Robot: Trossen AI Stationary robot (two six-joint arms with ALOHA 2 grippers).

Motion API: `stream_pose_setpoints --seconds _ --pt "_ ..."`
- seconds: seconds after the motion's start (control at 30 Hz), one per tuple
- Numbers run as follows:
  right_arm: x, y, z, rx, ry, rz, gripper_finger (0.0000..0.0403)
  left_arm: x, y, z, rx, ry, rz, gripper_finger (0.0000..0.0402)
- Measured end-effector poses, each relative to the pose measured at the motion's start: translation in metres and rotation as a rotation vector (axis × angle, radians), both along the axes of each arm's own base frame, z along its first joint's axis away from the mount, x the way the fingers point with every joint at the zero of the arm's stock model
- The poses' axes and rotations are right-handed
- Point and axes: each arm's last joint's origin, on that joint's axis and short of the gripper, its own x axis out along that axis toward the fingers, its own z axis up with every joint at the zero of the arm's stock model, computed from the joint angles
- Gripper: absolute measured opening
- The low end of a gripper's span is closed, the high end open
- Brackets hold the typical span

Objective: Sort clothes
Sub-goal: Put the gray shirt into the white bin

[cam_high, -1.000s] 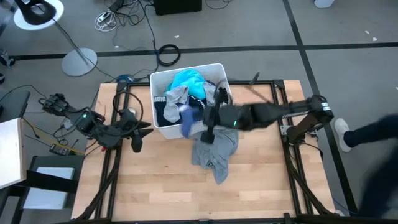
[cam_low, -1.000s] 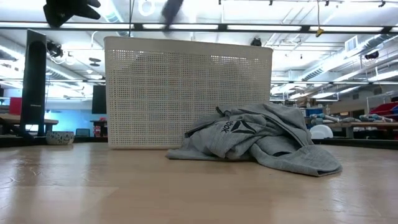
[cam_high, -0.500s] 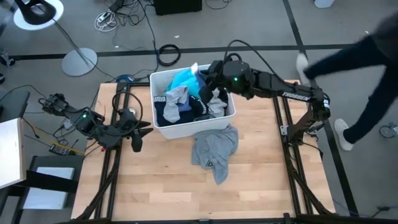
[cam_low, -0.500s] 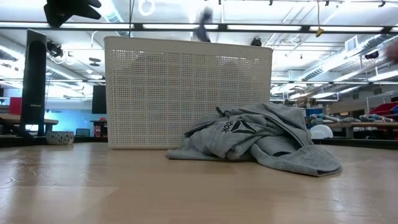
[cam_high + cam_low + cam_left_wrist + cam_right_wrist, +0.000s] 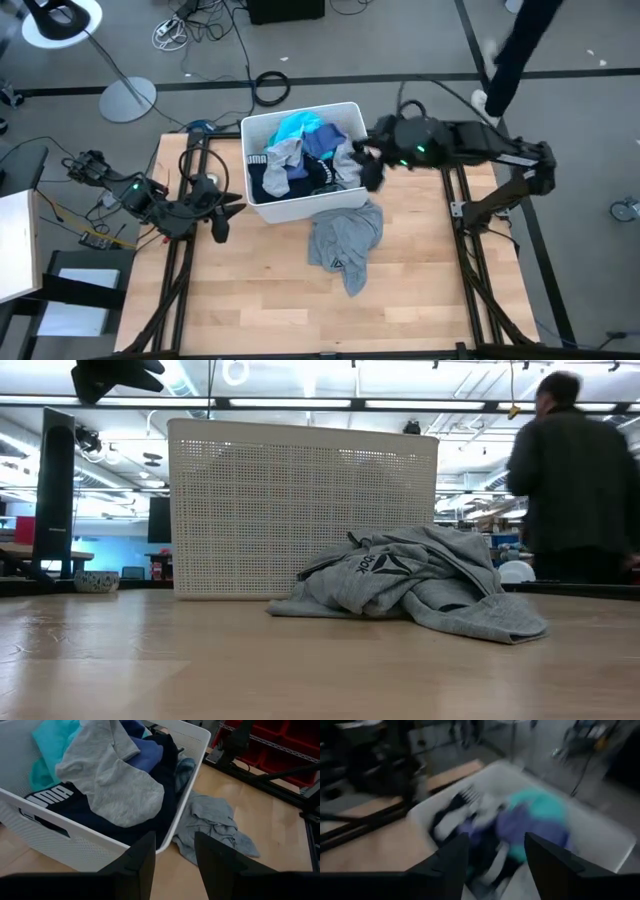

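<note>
The clothes fill a white bin [image 5: 300,160] at the table's far middle: a turquoise tee [image 5: 300,128], a blue piece [image 5: 322,142], a grey piece [image 5: 107,780] and a navy piece with white lettering [image 5: 55,797]. A grey top [image 5: 345,240] lies crumpled on the table against the bin's near wall [image 5: 300,510]. My right gripper [image 5: 492,870] is open, with nothing between its fingers, and hangs beside the bin's right wall [image 5: 368,170]. Also open and holding nothing, my left gripper [image 5: 175,865] waits at the table's left edge [image 5: 220,215].
A person [image 5: 575,480] walks past beyond the table's far right corner [image 5: 510,50]. Bare wood [image 5: 250,290] lies near and left of the grey top. Black frame rails [image 5: 180,260] run along both sides of the table.
My right gripper has swung from the bin's near wall, where a blue piece hung by it, over the bin's far right corner and then out to the bin's right side. The blue piece now lies in the bin, on the heap. The person has walked from the table's right side to beyond its far right corner.
</note>
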Motion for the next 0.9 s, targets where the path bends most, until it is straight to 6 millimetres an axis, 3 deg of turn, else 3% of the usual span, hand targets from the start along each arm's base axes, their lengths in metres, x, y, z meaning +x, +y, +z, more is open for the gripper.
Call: stream_pose_setpoints --seconds 0.17,0.33,0.6,0.73,0.9 --pt "-0.027 0.042 -0.006 0.157 0.081 0.028 0.0197 0.0 0.0 0.0 0.003 -0.001 0.005 0.0142" --pt "-0.034 0.089 -0.032 0.153 0.177 -0.01 0.0188 0.0 0.0 0.0 0.008 -0.003 0.011 0.0142" --pt "-0.019 0.151 -0.125 0.108 0.221 -0.147 0.0188 0.0 0.001 0.0 0.01 -0.008 0.02 0.0142" --pt "-0.011 0.162 -0.173 0.168 0.229 -0.235 0.0197 0.0 0.0 0.001 -0.004 -0.018 0.025 0.0142" --pt "0.001 0.166 -0.218 0.238 0.247 -0.269 0.023 0.001 0.0 0.002 -0.046 -0.036 0.025 0.0142"
